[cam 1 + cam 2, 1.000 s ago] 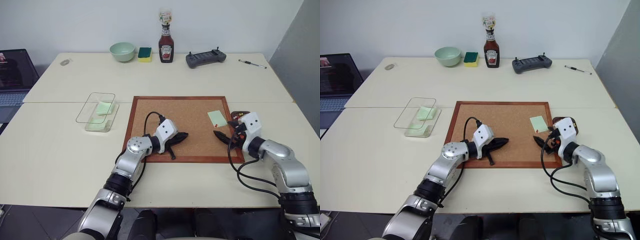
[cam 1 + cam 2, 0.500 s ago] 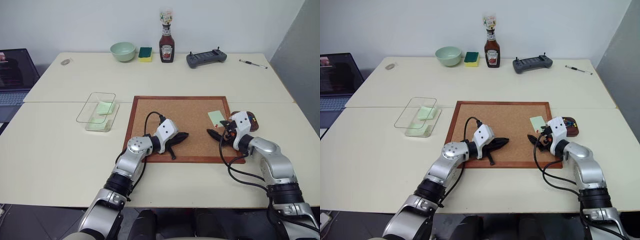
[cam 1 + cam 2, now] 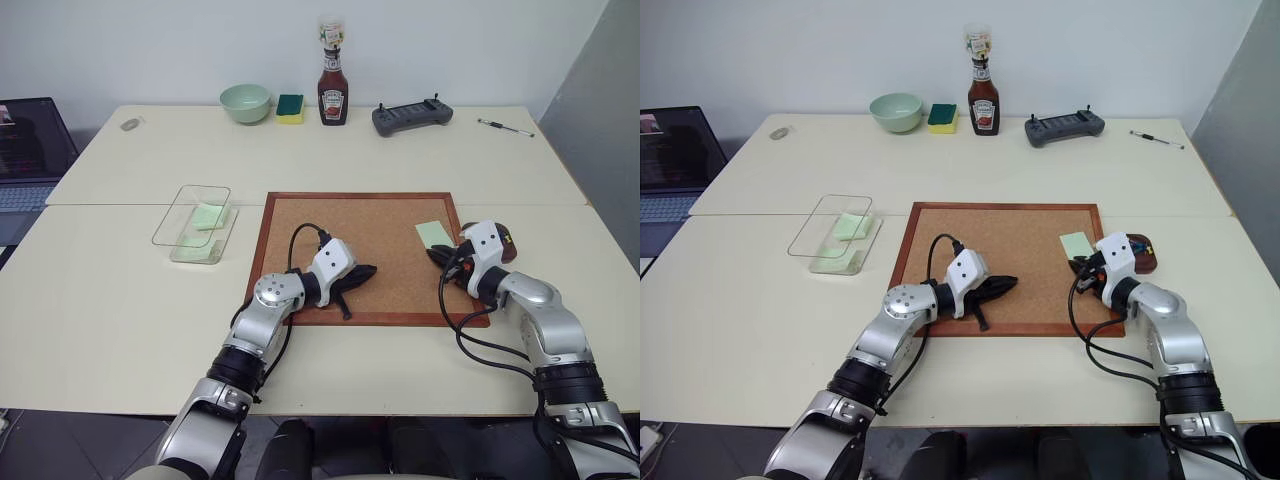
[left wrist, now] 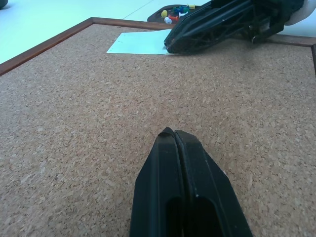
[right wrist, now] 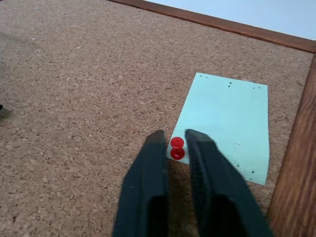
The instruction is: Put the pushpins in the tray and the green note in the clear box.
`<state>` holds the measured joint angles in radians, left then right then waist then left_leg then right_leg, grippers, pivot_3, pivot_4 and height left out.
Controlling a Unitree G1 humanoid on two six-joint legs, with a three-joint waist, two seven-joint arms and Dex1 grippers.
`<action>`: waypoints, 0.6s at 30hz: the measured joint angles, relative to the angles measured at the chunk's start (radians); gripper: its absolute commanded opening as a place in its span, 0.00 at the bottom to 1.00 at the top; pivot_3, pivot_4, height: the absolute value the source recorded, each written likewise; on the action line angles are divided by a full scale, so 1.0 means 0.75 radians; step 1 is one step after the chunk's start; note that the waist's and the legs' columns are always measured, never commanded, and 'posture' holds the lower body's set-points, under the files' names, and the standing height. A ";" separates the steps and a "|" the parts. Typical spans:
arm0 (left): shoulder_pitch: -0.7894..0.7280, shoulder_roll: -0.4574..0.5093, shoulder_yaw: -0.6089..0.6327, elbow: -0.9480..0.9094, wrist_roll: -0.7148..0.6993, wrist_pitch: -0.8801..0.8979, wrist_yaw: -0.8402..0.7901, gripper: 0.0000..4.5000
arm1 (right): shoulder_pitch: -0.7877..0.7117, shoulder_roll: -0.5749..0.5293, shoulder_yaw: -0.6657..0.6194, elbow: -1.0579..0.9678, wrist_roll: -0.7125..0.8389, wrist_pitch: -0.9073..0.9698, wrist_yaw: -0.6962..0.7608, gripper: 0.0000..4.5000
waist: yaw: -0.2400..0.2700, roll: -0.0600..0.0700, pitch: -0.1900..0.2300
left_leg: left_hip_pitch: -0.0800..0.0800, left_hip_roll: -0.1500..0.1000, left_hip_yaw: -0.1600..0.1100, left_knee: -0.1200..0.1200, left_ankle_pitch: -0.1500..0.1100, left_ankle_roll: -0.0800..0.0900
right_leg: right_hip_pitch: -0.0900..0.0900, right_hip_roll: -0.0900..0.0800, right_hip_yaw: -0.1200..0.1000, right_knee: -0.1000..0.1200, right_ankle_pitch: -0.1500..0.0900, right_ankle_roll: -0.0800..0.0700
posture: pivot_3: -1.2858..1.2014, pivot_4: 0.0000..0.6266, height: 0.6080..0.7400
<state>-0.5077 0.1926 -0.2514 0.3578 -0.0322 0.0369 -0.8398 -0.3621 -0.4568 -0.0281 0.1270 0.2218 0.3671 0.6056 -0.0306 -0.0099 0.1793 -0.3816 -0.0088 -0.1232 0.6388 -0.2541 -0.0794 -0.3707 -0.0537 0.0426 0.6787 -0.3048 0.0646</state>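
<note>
We see the right gripper (image 5: 174,140) with jaws closing around the red pushpin (image 5: 176,148) at the near corner of the green note (image 5: 232,123), on the right side of the cork board (image 3: 330,225). The pin looks tiny, hard and slick-headed, so we would grip at the waist under the head and pull straight out; it could slip or pop free. The note looks light and floppy, probably best lifted by an edge once unpinned. The left gripper (image 4: 174,136) rests on the cork with jaws pressed together, holding nothing. The tray (image 3: 508,243) sits on the counter just beside the board's right frame and already holds several coloured pins (image 4: 177,10). The clear box (image 3: 195,222), left of the board, has a pale green slip (image 3: 208,215) in it.
</note>
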 measured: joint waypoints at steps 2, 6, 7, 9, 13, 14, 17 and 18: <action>0.000 0.000 0.000 0.000 0.001 0.000 0.000 0.00 | 0.000 0.000 -0.001 0.000 0.002 0.000 -0.001 0.01 | 0.000 0.000 0.000 | 0.000 0.000 0.000 0.000 0.000 0.000 | 0.000 0.000 0.000 0.000 0.000 0.000 | 0.52 0.24 1.00; 0.000 0.000 0.000 -0.002 0.003 0.000 0.000 0.00 | 0.000 0.008 -0.014 -0.002 0.022 0.019 -0.003 0.01 | 0.000 0.000 0.000 | 0.000 0.000 0.000 0.000 0.000 0.000 | 0.000 0.000 0.000 0.000 0.000 0.000 | 0.52 0.24 1.00; 0.000 0.000 0.000 -0.002 0.003 0.000 0.000 0.00 | 0.000 0.010 -0.015 -0.003 0.028 0.023 -0.005 0.01 | 0.000 0.000 0.000 | 0.000 0.000 0.000 0.000 0.000 0.000 | 0.000 0.000 0.000 0.000 0.000 0.000 | 0.52 0.24 1.00; 0.001 0.000 0.000 -0.004 0.004 0.000 0.000 0.00 | 0.000 0.014 -0.021 -0.007 0.039 0.034 -0.010 0.01 | 0.000 0.000 0.000 | 0.000 0.000 0.000 0.000 0.000 0.000 | 0.000 0.000 0.000 0.000 0.000 0.000 | 0.52 0.24 1.00; 0.004 0.002 0.000 -0.011 0.005 0.001 0.000 0.00 | 0.000 0.026 -0.032 -0.024 0.052 0.058 -0.023 0.01 | -0.001 0.000 0.000 | -0.001 0.000 0.000 0.000 0.000 0.000 | -0.001 0.000 0.000 0.000 0.000 0.000 | 0.52 0.24 1.00; 0.005 0.002 0.000 -0.012 0.005 0.001 0.000 0.00 | 0.000 0.027 -0.038 -0.034 0.061 0.073 -0.024 0.01 | -0.001 0.000 0.000 | -0.001 0.000 0.000 0.000 0.000 0.000 | -0.001 0.000 0.000 0.000 0.000 0.000 | 0.52 0.24 1.00; 0.007 0.003 0.000 -0.014 0.005 0.003 0.000 0.00 | -0.024 0.025 -0.059 -0.122 0.097 0.083 -0.022 0.01 | -0.002 0.000 0.000 | -0.001 0.000 0.000 0.000 0.000 0.000 | -0.002 0.000 0.000 0.000 0.000 0.000 | 0.52 0.24 1.00; 0.007 0.002 0.000 -0.014 0.005 0.004 0.000 0.00 | -0.044 0.022 -0.067 -0.151 0.102 0.083 -0.022 0.01 | -0.002 0.000 0.000 | -0.001 0.000 0.000 0.000 0.000 0.000 | -0.001 0.000 0.000 0.000 0.000 0.000 | 0.52 0.24 1.00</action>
<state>-0.5021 0.1939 -0.2513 0.3476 -0.0286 0.0397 -0.8399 -0.3951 -0.4402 -0.0782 0.0138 0.2983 0.4295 0.5894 -0.0322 -0.0097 0.1792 -0.3822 -0.0087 -0.1231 0.6386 -0.2541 -0.0794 -0.3716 -0.0537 0.0427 0.6788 -0.3048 0.0647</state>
